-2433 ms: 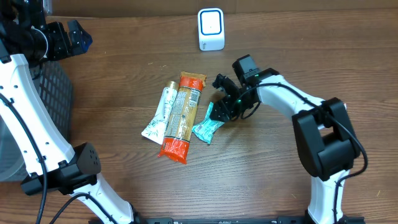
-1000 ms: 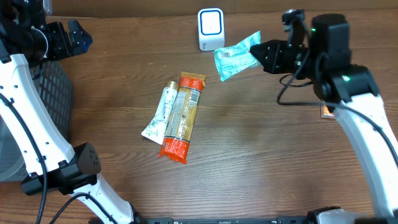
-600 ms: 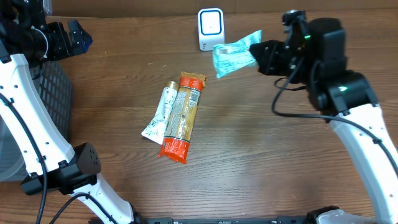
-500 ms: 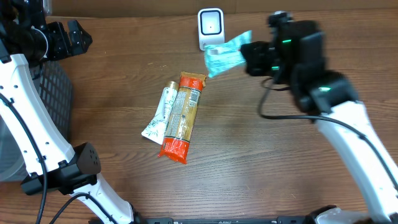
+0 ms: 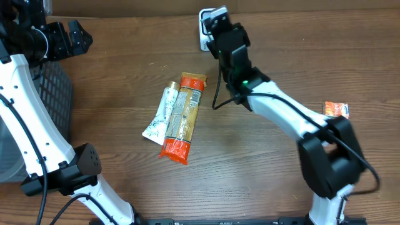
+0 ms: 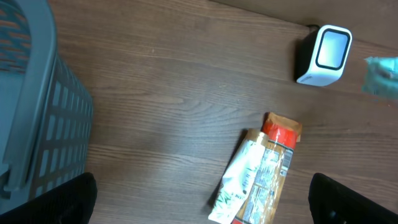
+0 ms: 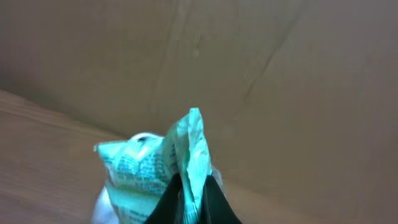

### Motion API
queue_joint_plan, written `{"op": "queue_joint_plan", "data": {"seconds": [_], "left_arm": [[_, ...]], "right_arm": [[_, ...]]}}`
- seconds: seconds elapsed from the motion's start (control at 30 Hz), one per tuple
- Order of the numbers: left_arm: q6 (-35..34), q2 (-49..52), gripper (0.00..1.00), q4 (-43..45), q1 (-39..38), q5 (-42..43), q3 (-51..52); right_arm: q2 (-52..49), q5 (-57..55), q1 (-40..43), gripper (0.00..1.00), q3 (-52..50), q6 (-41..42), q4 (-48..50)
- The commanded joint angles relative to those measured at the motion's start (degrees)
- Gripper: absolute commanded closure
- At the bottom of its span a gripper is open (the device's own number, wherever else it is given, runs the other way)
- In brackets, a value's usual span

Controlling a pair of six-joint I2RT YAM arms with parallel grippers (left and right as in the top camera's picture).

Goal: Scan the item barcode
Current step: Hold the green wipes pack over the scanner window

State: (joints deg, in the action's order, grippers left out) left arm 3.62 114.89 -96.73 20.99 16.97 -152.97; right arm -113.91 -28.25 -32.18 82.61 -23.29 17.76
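Right gripper [image 7: 190,202] clenched on teal packet [image 7: 155,171]. Packet raised just beside white scanner [image 6: 324,55]; touching or apart, cannot tell. Scanner near far edge of counter [image 5: 250,181], brown cardboard wall behind it. Bare wood between scanner and pile in front: orange-ended bar [image 5: 181,115] touching white-green pouch [image 5: 159,115]. Small orange packet [image 5: 335,110] well apart from scanner, beyond right arm. Grey basket [image 6: 37,118] well apart on opposite side. Left gripper [image 5: 80,35] released, jaws wide, near basket. Packet print blurred, bar label too small to read.
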Motion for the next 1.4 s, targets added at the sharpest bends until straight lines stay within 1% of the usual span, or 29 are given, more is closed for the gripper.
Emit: {"op": "queue_joint_plan", "data": {"seconds": [0.0, 0.13, 0.23, 0.33, 0.53, 0.77, 1.0, 1.37], "left_arm": [[1.1, 0.1, 0.0, -0.1, -0.4, 0.5, -0.1], [1.1, 0.1, 0.0, -0.1, -0.4, 0.5, -0.1], [1.1, 0.1, 0.0, -0.1, -0.4, 0.5, -0.1], [1.1, 0.1, 0.01, -0.1, -0.4, 0.5, -0.1], [1.1, 0.1, 0.01, -0.1, -0.4, 0.5, -0.1], [1.1, 0.1, 0.01, -0.1, -0.4, 0.5, -0.1], [1.1, 0.1, 0.0, -0.1, -0.4, 0.5, -0.1], [1.1, 0.1, 0.0, -0.1, -0.4, 0.5, -0.1]], "right_arm": [[-4.6, -0.7, 0.0, 0.96, 1.2, -23.4, 10.9], [-10.0, 4.4, 0.4, 0.96, 1.2, -37.0, 22.0], [-13.7, 5.9, 0.4, 0.96, 1.4, -43.9, 27.3], [-17.0, 6.4, 0.7, 0.96, 2.6, -48.2, 29.1], [-21.7, 7.9, 3.5, 0.96, 7.8, -48.8, 29.1], [-22.2, 9.6, 4.3, 0.96, 11.5, -48.8, 28.6], [-22.2, 11.9, 4.3, 0.96, 12.0, -48.8, 28.0], [-22.3, 11.5, 4.6, 0.96, 12.0, -49.2, 26.3]]}}
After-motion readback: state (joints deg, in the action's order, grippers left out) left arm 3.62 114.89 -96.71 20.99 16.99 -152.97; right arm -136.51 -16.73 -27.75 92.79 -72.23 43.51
